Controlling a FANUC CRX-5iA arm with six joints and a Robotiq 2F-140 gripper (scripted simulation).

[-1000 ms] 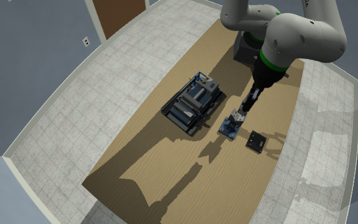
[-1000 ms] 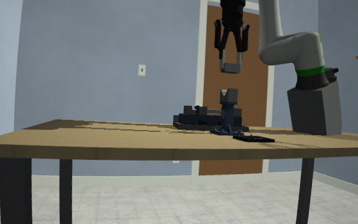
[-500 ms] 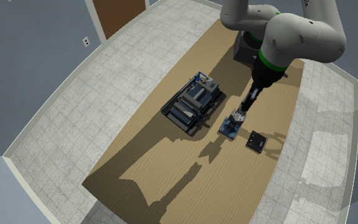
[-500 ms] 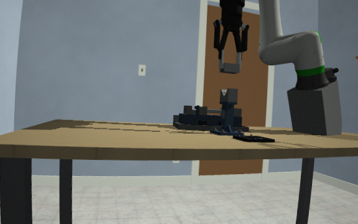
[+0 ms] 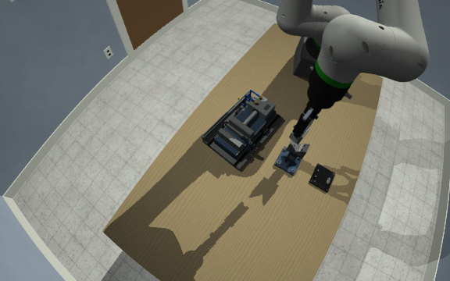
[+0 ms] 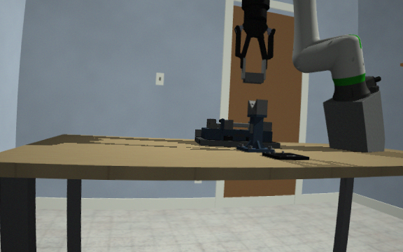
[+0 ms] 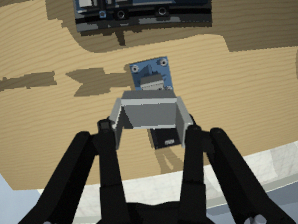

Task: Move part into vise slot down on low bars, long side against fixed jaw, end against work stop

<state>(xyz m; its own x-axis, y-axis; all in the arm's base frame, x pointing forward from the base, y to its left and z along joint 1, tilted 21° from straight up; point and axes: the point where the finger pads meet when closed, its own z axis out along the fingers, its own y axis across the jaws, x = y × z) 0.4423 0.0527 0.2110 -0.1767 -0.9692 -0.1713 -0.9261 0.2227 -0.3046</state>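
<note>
My gripper (image 5: 298,135) (image 6: 254,74) (image 7: 148,107) is shut on the part, a grey block (image 6: 253,78) (image 7: 159,111), gripped across its two ends. They are high in the air, above the V-block (image 5: 301,148) (image 6: 262,108) (image 7: 152,84), with a clear gap in the exterior view. Which way the slot faces I cannot tell. The black infeed plate (image 5: 323,178) (image 6: 285,156) (image 7: 173,136) bears no block. The vise (image 5: 241,127) (image 6: 234,134) (image 7: 145,19) stands open, its rod-side jaw apart from the fixed jaw; the wrist view cuts it off at the top.
The V-block stands on a blue pedestal with a bolted base (image 5: 283,162) (image 6: 256,133) (image 7: 166,71), between the vise and the infeed plate. The air cylinder's block (image 5: 263,106) and blue fittings are at the vise's end nearer the robot base (image 6: 355,122).
</note>
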